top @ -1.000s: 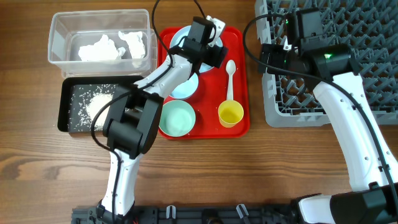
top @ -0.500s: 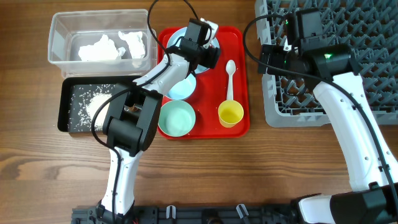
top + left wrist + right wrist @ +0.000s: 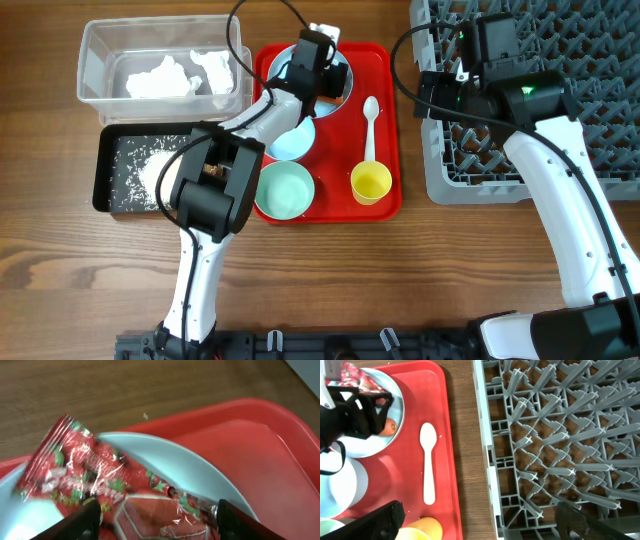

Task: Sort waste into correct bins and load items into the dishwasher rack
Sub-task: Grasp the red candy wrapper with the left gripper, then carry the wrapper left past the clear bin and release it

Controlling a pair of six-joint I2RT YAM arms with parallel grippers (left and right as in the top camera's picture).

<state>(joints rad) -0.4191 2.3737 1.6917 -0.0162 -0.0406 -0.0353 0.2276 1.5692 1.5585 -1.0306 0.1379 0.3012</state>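
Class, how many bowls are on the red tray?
2. The pale blue bowl lies mid-left on the red tray, partly under the left arm; the mint-green bowl is at its lower-left corner. The arm might hide others.

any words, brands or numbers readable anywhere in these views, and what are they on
Red wrapper lying on the pale blue plate: printed lettering among green and white marks, too blurred and crinkled to read.
Red tray, grey rack, clear tub, black tray: no text to be seen.
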